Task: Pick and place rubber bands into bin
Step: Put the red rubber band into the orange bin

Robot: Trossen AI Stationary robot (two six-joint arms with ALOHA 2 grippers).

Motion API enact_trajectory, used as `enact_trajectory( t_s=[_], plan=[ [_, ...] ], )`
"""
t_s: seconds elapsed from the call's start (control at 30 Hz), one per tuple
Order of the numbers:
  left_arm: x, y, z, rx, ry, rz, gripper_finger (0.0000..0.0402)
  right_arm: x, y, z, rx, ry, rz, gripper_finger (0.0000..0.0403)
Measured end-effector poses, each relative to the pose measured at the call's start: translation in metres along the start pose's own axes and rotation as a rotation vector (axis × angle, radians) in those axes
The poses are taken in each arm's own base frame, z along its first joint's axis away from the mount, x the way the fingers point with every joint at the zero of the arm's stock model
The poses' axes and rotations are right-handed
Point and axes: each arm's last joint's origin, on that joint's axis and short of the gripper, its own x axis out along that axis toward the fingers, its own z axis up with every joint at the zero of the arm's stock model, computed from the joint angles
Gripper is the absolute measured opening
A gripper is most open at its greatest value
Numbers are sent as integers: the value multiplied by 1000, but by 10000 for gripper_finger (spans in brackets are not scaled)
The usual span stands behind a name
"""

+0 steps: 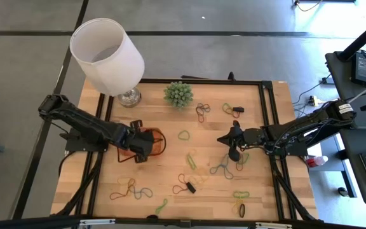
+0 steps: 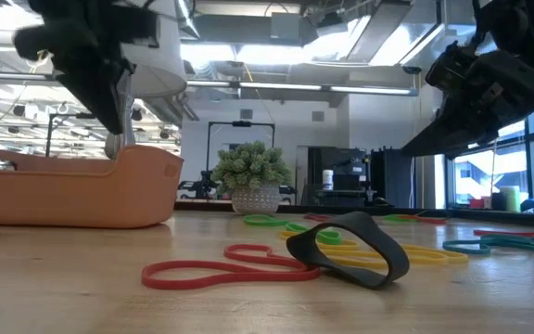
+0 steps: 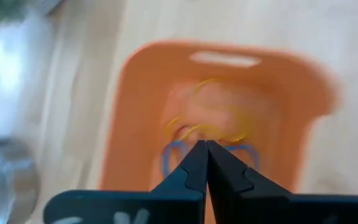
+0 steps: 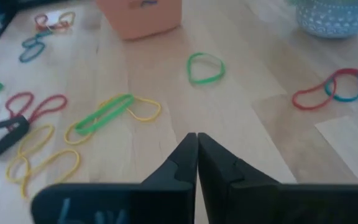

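The left gripper (image 3: pixel 202 163) is hanging over the bin (image 1: pixel 159 141) with its fingers pressed together and nothing visibly pinched, while a few bands (image 3: pixel 211 127) are lying on the bin floor beneath it. The right gripper (image 4: pixel 196 163), fingers likewise pressed together and empty, is waiting above the table's right half. For the next pick, the left arm is probably best lifting clear of the bin wall first, then spreading its fingers before dropping onto a single loop such as the green band (image 1: pixel 183 135) just beside the bin. Loose bands are lying scattered across the table (image 1: pixel 164 172), several linked, so two may come up together. The lamp (image 1: pixel 107 56) and plant (image 1: pixel 178 94) are standing at the far edge, out of the way
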Motion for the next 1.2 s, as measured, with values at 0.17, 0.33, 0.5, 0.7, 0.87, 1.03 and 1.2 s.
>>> enact_trajectory(
  t_s=[0.17,0.33,0.5,0.7,0.87,1.03,1.2],
  plan=[
    [-5,-9,4,104,-76,-76,2,0,4,8,-3,-4,4,4],
    [-5,-9,11,159,-124,-121,2,-2,15,28,-45,125,-20,3],
    [-2,-3,18,187,-148,-150,2,-11,25,48,-16,343,-97,2],
    [15,7,16,172,-183,-219,2,-21,30,51,40,560,-209,8],
    [27,22,2,84,-194,-240,3,-28,27,40,155,692,-267,11],
    [20,41,-11,3,-248,-224,3,-34,23,33,268,761,-384,11],
    [6,58,-22,-53,-333,-219,3,-26,25,28,282,774,-408,17]
  ],
)
